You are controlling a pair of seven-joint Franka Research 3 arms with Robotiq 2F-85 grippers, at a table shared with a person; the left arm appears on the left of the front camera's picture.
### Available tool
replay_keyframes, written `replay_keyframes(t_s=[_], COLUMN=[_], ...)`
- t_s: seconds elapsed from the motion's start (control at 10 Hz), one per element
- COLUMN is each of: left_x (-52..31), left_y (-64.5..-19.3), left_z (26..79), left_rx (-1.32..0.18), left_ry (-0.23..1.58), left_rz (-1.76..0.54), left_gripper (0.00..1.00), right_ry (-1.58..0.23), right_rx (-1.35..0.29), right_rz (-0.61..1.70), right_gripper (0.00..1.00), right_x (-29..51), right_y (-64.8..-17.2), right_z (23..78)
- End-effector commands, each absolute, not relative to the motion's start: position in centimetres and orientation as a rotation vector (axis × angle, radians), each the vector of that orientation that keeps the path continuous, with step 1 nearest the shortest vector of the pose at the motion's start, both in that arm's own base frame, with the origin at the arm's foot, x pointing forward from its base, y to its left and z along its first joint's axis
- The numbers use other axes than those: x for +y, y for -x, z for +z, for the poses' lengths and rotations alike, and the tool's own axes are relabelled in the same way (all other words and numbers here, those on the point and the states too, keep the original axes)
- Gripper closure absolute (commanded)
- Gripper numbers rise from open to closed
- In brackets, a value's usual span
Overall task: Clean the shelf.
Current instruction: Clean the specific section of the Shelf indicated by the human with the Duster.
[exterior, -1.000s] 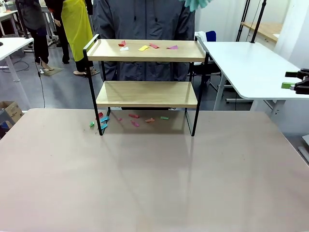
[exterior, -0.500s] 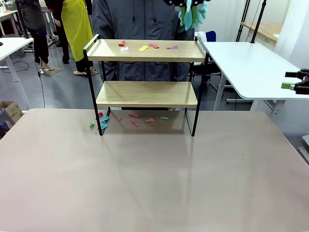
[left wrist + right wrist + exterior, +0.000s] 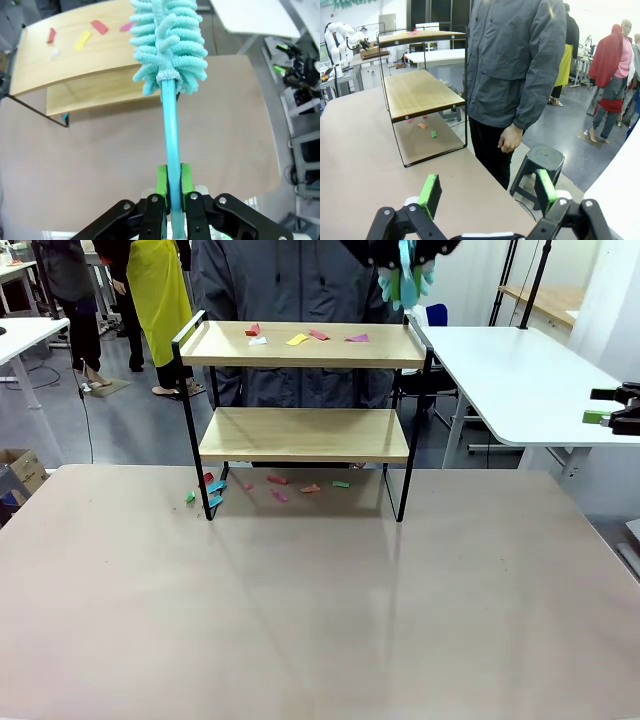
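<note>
Left gripper [image 3: 173, 179]: jaws clamped on the thin handle of a teal duster [image 3: 167, 45], whose fluffy head is above the right end of the shelf [image 3: 300, 435]. Right gripper [image 3: 487, 192]: jaws wide apart, holding nothing. The shelf stands at the far middle of the table [image 3: 320, 620]. Coloured paper scraps [image 3: 300, 338] lie on the upper of its 2 boards.

Top edge: left gripper [image 3: 404, 252], fingers clamped on duster [image 3: 406, 285]; turquoise fluffy head hangs just below claw. shelf [image 3: 300, 435] down and left of claw; right end of top board close under duster head, contact unclear. paper scraps [image 3: 300, 337] on top board, left of claw and lower: red, white, yellow, pink, purple. floor scraps [image 3: 278, 483] on table [image 3: 320, 620] under shelf, far below claw. person [image 3: 290, 290] in grey jacket behind shelf, left of claw. right gripper [image 3: 598, 405] far right of claw, lower, jaws wide apart, nothing between.
</note>
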State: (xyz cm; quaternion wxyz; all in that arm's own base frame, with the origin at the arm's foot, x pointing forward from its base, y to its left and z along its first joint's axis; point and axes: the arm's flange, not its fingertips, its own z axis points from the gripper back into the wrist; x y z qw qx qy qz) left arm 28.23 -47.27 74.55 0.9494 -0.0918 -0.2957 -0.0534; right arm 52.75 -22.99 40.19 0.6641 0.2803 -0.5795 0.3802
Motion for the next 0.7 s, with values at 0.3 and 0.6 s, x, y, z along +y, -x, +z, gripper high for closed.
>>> replay_keyframes(t_s=[0.3,0.6], left_x=[-51.0,-50.8], left_y=[-33.6,-34.8], left_z=[69.2,67.9], left_rx=[-0.614,-0.577], left_ry=[0.205,0.249], left_rz=[0.065,0.057], left_gripper=[0.87,0.87], right_ry=[-0.632,-0.632], right_rx=[-1.313,-1.313], right_rz=[0.862,0.862], right_gripper=[0.0,0.0], right_x=[-22.8,-22.8], right_y=[-52.8,-52.8], right_z=[40.4,40.4])
